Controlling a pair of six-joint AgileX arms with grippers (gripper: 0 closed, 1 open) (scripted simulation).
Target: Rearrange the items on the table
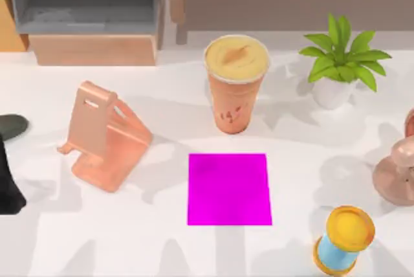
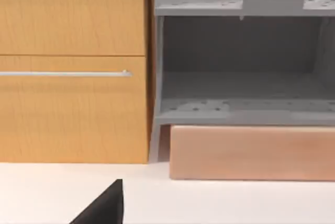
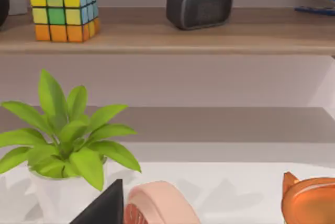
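Note:
The tall orange drink cup (image 1: 236,83) with a creamy yellow top stands upright on the white table (image 1: 129,238), just behind the magenta mat (image 1: 229,189). A dark grey oval mouse (image 1: 11,126) lies at the table's far left edge. Right in front of it, a black part of my left arm (image 1: 10,183) reaches in from the left edge. A black tip of my left gripper (image 2: 104,211) shows in the left wrist view, over bare tabletop. A black tip of my right gripper (image 3: 104,205) shows in the right wrist view, near the potted plant.
A pink phone stand (image 1: 107,134) sits left of the mat. A green plant in a white pot (image 1: 339,63) stands at the back right, a yellow-ended blue spool (image 1: 343,238) at the front right, and a pink rounded object (image 1: 398,173) at the right edge. Cabinets and shelves line the back.

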